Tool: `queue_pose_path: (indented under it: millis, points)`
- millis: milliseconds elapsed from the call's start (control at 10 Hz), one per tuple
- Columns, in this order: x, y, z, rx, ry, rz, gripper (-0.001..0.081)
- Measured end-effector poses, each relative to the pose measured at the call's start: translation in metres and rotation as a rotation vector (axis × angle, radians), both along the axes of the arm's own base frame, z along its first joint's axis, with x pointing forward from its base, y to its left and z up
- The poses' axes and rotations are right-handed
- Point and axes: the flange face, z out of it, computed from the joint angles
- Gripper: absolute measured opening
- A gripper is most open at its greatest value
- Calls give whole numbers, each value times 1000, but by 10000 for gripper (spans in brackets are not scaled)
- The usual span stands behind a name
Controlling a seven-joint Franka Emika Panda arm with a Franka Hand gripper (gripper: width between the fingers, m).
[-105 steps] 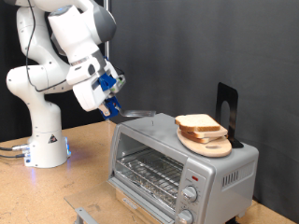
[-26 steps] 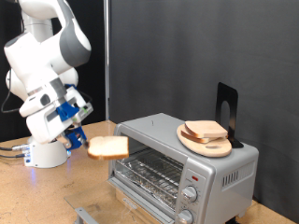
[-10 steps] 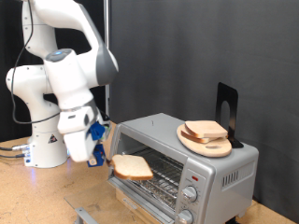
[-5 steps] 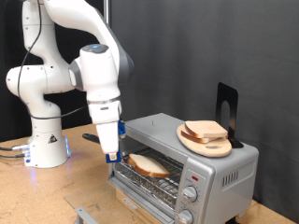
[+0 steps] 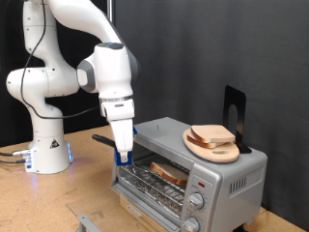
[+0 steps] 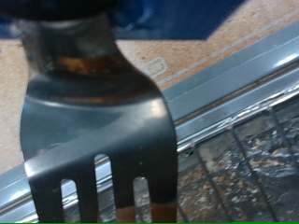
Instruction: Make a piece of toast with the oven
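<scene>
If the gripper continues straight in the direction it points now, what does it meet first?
The gripper points down at the open front of the oven, holding a dark spatula. It would probably meet the wire rack first, beside the piece of toast; depth is unclear.

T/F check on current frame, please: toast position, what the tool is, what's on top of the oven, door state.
1. The piece of toast lies on the wire rack inside the oven. True.
2. The gripper carries a pair of tongs. False: the wrist view shows a dark slotted spatula.
3. The round wooden board on top of the oven is bare. False: bread slices are stacked on it.
4. The oven's front is open, so the rack is exposed. True.
5. The gripper is raised high above the oven roof. False: it hangs at the oven's front opening, on the exterior view's left side.
</scene>
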Motion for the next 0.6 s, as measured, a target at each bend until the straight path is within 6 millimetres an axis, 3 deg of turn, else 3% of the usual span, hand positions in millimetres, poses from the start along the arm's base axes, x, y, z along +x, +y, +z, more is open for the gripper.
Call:
queue_pose_path:
  millis: [200,600]
  points:
    - [-6,-5,-2,23,50,-16,435]
    - [-37,-39,-7,122,151,-110,435]
